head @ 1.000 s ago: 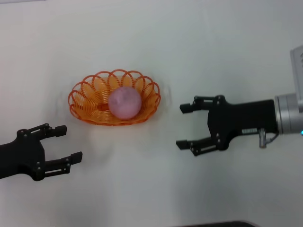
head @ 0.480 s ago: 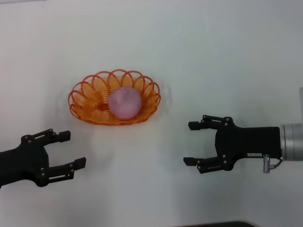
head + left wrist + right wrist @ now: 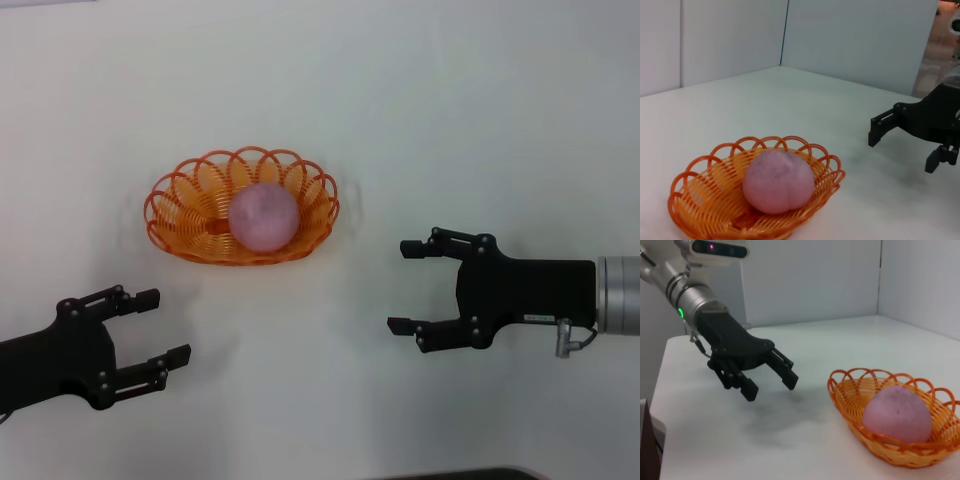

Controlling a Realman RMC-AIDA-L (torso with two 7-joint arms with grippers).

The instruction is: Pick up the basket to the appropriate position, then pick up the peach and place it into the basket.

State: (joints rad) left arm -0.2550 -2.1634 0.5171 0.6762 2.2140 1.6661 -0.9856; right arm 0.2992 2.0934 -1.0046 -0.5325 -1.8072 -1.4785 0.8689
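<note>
The orange wire basket [image 3: 180, 215] sits on the white table at centre left, with the pink-purple peach [image 3: 264, 217] resting inside it. They also show in the left wrist view, basket [image 3: 695, 210] and peach [image 3: 778, 181], and in the right wrist view, basket [image 3: 850, 395] and peach [image 3: 897, 414]. My left gripper [image 3: 160, 327] is open and empty, near and to the left of the basket. My right gripper [image 3: 405, 287] is open and empty, to the right of the basket. Each wrist view shows the other arm's gripper, the right one [image 3: 902, 142] and the left one [image 3: 771, 379].
White walls stand behind the table in the wrist views. The table's edge [image 3: 660, 405] shows beyond the left arm in the right wrist view. A dark strip [image 3: 460, 473] lies along the near edge in the head view.
Both grippers have drawn back toward the near edge, away from the basket. The right gripper moved down and slightly right; the left moved down. Basket and peach stayed still.
</note>
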